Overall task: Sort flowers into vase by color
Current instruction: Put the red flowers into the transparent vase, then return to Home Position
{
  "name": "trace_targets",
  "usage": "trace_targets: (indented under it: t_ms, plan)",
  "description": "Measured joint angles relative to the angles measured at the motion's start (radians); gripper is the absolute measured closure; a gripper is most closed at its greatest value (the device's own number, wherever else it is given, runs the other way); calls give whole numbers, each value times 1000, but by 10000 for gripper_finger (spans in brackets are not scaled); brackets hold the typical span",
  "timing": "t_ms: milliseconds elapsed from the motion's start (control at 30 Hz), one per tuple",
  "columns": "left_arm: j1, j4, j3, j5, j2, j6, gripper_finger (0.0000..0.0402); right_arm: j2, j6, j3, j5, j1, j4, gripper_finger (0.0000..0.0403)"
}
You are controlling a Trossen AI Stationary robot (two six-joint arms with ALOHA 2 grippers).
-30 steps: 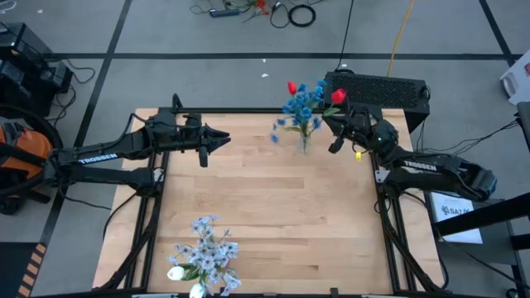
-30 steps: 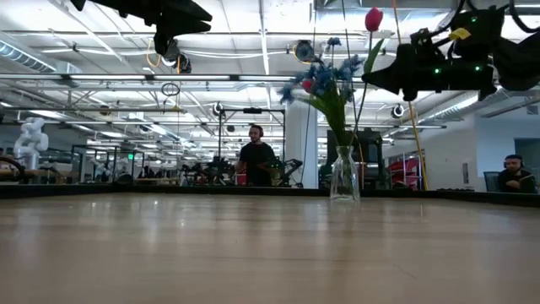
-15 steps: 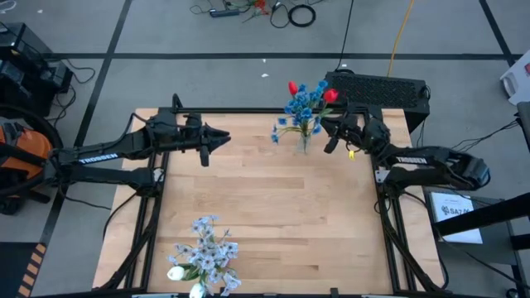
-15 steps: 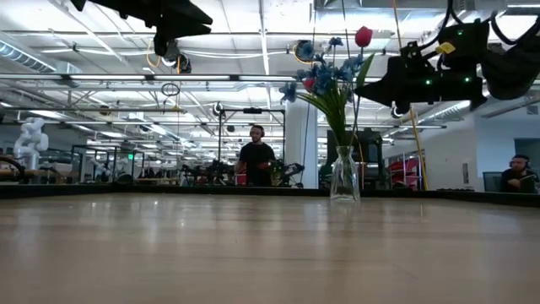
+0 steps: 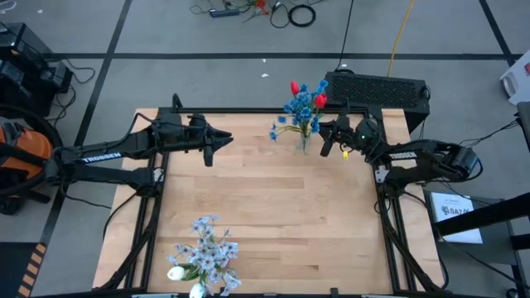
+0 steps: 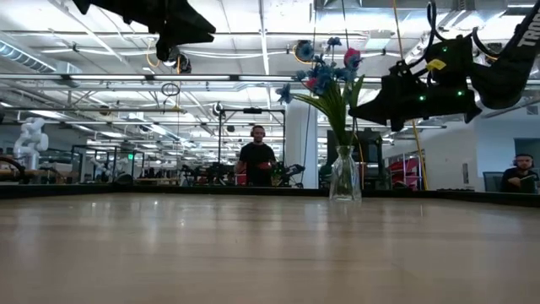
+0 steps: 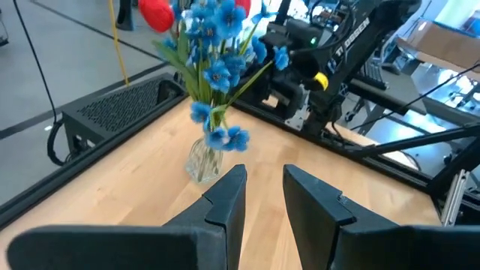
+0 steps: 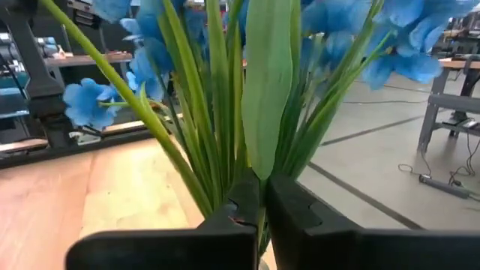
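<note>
A clear glass vase (image 5: 303, 142) stands near the table's far edge, holding bright blue clusters (image 5: 300, 106) and a red bud (image 5: 295, 86). My right gripper (image 5: 325, 139) hovers just right of the vase, shut on a second red-bud flower (image 5: 320, 100). In the low view that bud (image 6: 353, 57) sits among the blue clusters above the vase (image 6: 343, 173). My left gripper (image 5: 225, 138) hangs open over the table's far left part, pointing at the vase (image 7: 204, 159). A pale white-lavender bunch (image 5: 207, 248) with white buds (image 5: 175, 273) lies at the near edge. My right gripper pinches the red-bud flower's green stem (image 8: 259, 184), just under its broad leaf (image 8: 266, 82), between the two fingers. The fingers come from the table's right, about level, and lie across the stem. The flower stands almost upright, bud above the fingers, lower end running down among the vase's stems.
A black perforated box (image 5: 377, 87) sits just beyond the far right corner, behind my right arm. Bare wood (image 5: 273, 199) spreads between the vase and the pale bunch. People (image 6: 256, 156) stand in the room behind the table.
My right gripper has moved down and toward the table's left, closer to the vase, levelling its fingers. The red-bud flower it carries has come down with it, and its bud now sits among the blue clusters instead of high above them. My left arm kept nearly still.
</note>
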Motion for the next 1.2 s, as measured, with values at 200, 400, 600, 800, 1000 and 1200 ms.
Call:
trace_targets:
  t_ms: [200,400,600,800,1000,1200]
  plan:
    - [0,2,0,0,5,0,304,11,48,0,0,0,2,382]
    - [0,2,0,0,4,0,304,-20,49,0,-5,0,-12,350]
    - [0,2,0,0,5,0,304,-61,51,-1,-6,0,-33,299]
    - [0,2,0,0,5,0,304,-139,22,-1,-1,0,-172,248]
    - [0,2,0,0,5,1,304,-284,8,-1,55,0,-370,210]
    - [0,17,0,-2,4,1,304,-474,72,-1,47,6,-538,191]
